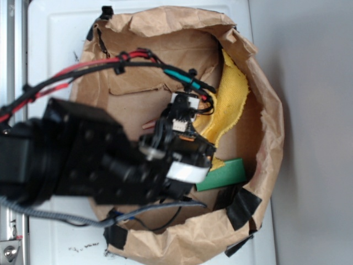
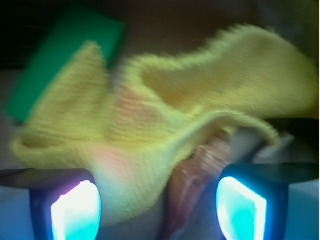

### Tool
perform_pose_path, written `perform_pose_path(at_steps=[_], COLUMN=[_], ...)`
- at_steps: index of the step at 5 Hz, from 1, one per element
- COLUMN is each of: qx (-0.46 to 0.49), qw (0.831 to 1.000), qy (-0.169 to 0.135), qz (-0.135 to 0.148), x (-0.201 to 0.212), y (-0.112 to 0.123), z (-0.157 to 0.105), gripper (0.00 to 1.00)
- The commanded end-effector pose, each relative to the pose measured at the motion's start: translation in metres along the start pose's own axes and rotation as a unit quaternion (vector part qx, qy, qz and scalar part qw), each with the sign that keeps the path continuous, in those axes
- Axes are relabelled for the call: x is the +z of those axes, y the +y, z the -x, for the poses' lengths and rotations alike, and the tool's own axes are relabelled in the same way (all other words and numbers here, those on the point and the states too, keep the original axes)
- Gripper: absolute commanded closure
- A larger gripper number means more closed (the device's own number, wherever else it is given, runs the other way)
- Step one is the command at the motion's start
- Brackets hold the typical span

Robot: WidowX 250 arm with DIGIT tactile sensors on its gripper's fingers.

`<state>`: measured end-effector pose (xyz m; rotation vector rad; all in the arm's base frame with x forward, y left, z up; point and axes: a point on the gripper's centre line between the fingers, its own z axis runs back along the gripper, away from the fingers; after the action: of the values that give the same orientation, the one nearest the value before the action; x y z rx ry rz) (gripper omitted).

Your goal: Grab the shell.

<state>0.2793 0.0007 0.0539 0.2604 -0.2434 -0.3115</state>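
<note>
Fingers (image 2: 75,210) of the gripper (image 2: 159,212) stand wide apart with nothing clamped. Left lies the green block (image 2: 60,55), partly under the yellow cloth (image 2: 165,120). Between the fingers, nearer the right one, lies the blurred orange-tan shell (image 2: 192,182), its far end under the cloth's edge.

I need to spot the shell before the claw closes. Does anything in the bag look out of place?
No. The crumpled yellow terry cloth lies draped over part of the slender orange-tan shell and the green rectangular block. Only a blurred strip of shell shows between the open claw fingers.
</note>
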Motion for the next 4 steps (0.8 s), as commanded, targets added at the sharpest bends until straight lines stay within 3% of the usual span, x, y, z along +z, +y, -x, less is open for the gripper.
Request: perform_pose_path(at_steps=[1, 2, 4], qx=[0.016, 0.003, 0.014], qw=[0.999, 0.999, 0.998], qy=[-0.029, -0.042, -0.053], qz=[-0.006, 0.021, 0.015], x=[0.009, 0.023, 0.020], y=[0.010, 0.018, 0.025], z=[-0.010, 0.017, 0.028], gripper=[0.00, 0.00, 0.00])
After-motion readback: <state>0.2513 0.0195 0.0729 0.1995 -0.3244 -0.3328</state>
